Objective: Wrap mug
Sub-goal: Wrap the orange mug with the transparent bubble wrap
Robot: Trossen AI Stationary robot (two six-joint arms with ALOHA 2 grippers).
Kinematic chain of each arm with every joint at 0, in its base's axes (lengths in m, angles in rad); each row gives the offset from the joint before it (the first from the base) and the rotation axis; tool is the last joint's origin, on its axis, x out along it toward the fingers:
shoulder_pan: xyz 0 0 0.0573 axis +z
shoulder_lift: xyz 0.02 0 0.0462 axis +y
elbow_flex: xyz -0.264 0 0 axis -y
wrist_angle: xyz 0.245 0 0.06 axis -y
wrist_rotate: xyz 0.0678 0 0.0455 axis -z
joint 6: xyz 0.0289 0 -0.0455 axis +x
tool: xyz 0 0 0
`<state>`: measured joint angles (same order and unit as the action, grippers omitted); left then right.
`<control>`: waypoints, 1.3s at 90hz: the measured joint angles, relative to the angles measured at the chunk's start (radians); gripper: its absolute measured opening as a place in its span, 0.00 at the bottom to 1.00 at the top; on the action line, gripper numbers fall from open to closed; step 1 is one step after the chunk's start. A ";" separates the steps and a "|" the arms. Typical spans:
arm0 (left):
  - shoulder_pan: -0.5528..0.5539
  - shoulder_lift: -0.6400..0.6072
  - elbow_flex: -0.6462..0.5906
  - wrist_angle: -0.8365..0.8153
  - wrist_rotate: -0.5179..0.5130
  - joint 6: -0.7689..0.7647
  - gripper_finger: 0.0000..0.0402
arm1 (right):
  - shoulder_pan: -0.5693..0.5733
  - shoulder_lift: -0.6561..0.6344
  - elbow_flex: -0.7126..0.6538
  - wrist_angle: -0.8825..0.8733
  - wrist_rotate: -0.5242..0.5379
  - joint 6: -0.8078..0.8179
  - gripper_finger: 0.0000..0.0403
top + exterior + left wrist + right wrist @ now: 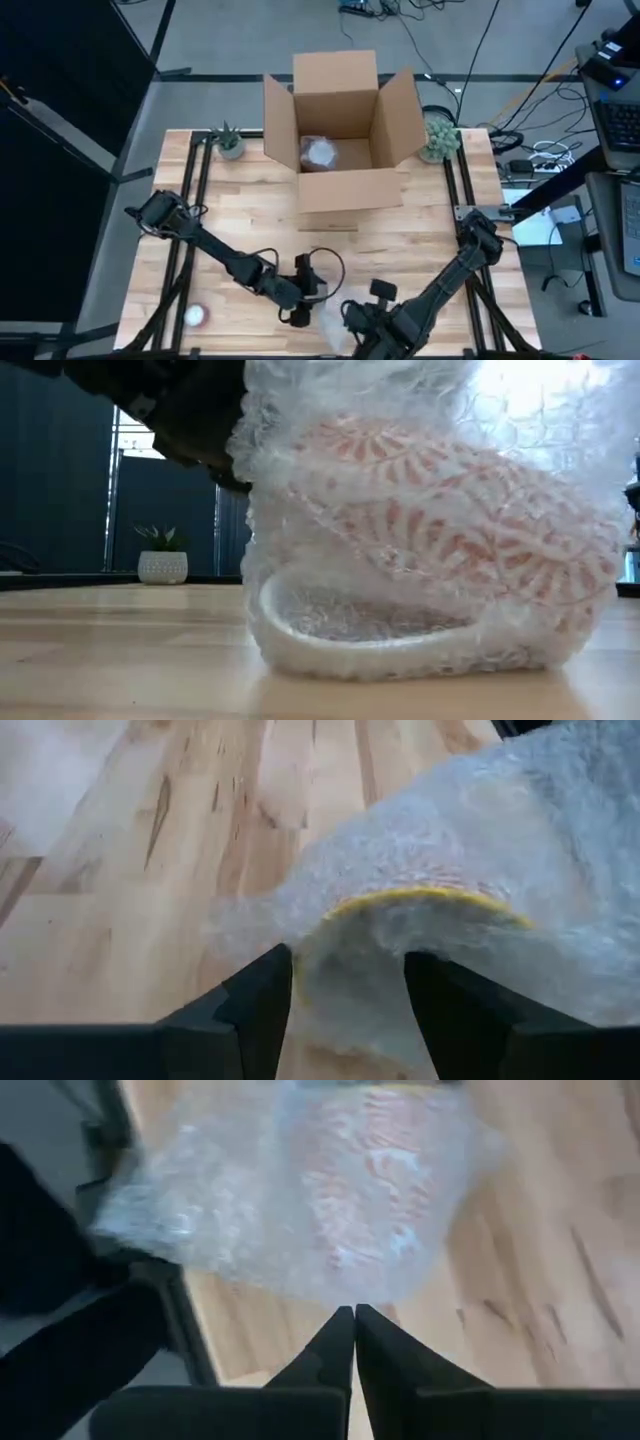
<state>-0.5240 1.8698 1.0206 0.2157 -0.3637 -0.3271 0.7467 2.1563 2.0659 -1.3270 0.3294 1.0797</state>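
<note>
The mug [450, 530], white with an orange-red pattern, lies on its side inside clear bubble wrap [330, 320] at the table's near edge, handle [370, 645] down on the wood. My left gripper [350, 995] is open just left of it, and a bulge of wrap over a yellow rim [430, 898] reaches between its fingers. My right gripper [353, 1312] is shut, its tips at the wrap's nearest edge [340, 1295]. My left gripper stands open with a fold of bubble wrap [350, 960] between its two fingers; I cannot tell whether either finger touches it. My right gripper's shut fingertips meet the wrap's edge [345, 1300]; I cannot tell whether a layer is pinched between them.
An open cardboard box [345, 130] stands at the far middle with another wrapped item [320, 152] inside. Small potted plants [229, 142] [438, 138] flank it. A small white round object [195, 317] lies at the near left. Bare wood lies between the box and the arms.
</note>
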 joint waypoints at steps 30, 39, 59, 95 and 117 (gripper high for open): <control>0.000 -0.003 0.005 0.004 0.018 -0.005 0.45 | 0.011 0.002 -0.244 0.226 0.010 0.055 0.00; 0.000 -0.003 0.005 0.004 0.021 -0.005 0.45 | 0.007 0.001 -0.280 0.232 0.012 0.065 0.00; 0.000 -0.004 0.006 0.003 0.027 -0.005 0.45 | -0.002 -0.049 -0.252 0.136 -0.041 0.061 0.08; 0.001 -0.005 0.006 -0.001 0.048 -0.006 0.45 | -0.004 -0.090 -0.380 0.282 -0.011 0.091 0.58; 0.000 -0.005 0.006 -0.009 0.048 -0.006 0.45 | -0.014 -0.092 -0.391 0.298 0.034 0.011 0.56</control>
<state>-0.5240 1.8648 1.0271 0.2070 -0.3153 -0.3336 0.7322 2.0640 1.6753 -1.0286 0.3636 1.0909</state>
